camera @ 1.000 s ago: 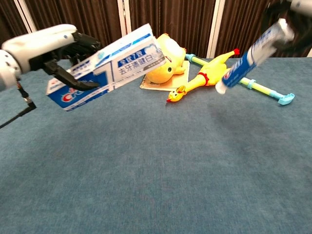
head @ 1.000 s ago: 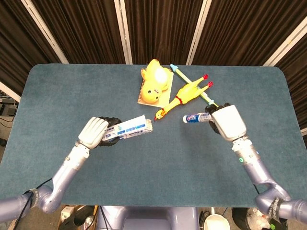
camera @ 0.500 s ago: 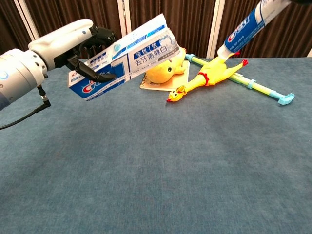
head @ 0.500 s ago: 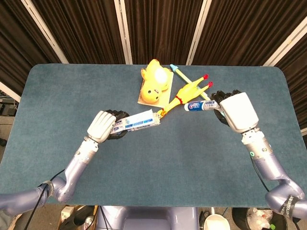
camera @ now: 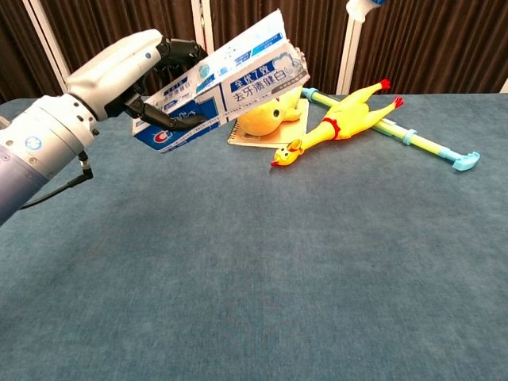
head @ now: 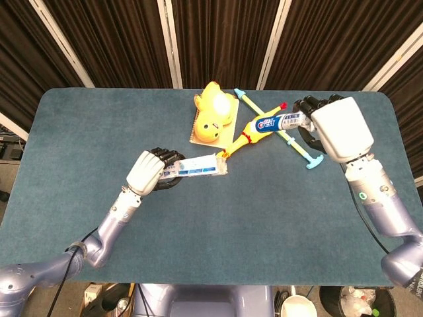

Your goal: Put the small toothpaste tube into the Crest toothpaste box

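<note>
My left hand (head: pixel 147 173) (camera: pixel 131 70) grips the rear end of the blue-and-white Crest box (head: pixel 198 166) (camera: pixel 226 85), held in the air with its open end tilted up and to the right. High at the right, my right hand (head: pixel 336 125) holds the small toothpaste tube (head: pixel 277 122) by its tail, with the cap end pointing left toward the box. In the chest view only the tube's cap (camera: pixel 363 8) shows at the top edge, and the right hand itself is out of that frame. A clear gap separates tube and box.
On the blue table (head: pixel 218 224) at the back lie a yellow duck plush (head: pixel 213 112) on a notepad, a yellow rubber chicken (camera: pixel 337 123) and a long yellow-green stick with teal ends (camera: pixel 429 145).
Both hands have risen. The box moved up and to the right; the tube lifted up and back, leaving most of the chest view.
</note>
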You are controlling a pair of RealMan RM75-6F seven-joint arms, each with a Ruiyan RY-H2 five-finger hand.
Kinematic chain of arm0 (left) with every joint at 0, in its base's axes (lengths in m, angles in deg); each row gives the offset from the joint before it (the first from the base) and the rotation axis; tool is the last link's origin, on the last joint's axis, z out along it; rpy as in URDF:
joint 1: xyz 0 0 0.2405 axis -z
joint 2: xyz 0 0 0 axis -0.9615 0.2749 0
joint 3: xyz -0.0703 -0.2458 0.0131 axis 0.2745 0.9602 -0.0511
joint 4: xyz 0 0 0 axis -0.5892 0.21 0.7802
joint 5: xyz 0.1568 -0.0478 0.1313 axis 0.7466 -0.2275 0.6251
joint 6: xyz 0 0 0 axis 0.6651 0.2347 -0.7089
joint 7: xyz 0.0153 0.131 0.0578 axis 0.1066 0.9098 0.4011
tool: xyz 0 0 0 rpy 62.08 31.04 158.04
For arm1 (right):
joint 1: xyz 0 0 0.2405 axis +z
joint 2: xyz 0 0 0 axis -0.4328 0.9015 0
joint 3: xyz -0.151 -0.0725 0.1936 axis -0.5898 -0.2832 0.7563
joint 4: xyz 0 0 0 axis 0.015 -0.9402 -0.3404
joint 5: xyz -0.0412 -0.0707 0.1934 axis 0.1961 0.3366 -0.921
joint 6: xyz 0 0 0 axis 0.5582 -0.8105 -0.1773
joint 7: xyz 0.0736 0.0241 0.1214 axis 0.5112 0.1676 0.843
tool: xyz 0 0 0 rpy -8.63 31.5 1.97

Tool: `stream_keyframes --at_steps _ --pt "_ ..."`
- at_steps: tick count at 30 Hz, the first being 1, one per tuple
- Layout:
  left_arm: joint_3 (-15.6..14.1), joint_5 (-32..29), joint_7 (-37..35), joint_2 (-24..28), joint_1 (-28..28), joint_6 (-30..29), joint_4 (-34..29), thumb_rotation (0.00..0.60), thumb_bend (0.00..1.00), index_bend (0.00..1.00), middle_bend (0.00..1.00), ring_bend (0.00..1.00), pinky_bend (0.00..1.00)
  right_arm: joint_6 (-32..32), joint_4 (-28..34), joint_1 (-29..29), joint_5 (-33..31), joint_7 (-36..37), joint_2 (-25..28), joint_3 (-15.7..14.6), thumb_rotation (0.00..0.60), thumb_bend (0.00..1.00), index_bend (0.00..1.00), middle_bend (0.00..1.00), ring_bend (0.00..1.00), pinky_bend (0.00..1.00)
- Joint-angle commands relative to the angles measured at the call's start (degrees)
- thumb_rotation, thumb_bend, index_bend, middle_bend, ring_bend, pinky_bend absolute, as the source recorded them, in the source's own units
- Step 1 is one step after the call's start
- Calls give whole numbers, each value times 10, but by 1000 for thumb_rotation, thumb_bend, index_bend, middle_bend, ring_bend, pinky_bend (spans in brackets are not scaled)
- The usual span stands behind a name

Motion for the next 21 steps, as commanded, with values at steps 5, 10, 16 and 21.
stream_keyframes --at_steps 5,10,16,21 --pt "11 -12 -35 -30 8 -23 37 600 424 370 527 510 551 48 62 -3 -83 75 62 26 600 814 901 762 690 620" --pt "20 -24 -43 -38 8 -30 41 600 428 366 525 510 551 77 72 -1 -104 86 79 21 600 814 901 762 690 621" --pt "30 -42 -48 -50 11 -28 41 600 429 362 522 508 551 97 86 1 -116 106 86 15 600 813 901 762 690 620" --pt "25 -43 -46 -64 15 -24 53 600 428 360 519 507 551 110 101 5 -133 138 95 22 600 814 901 762 690 621"
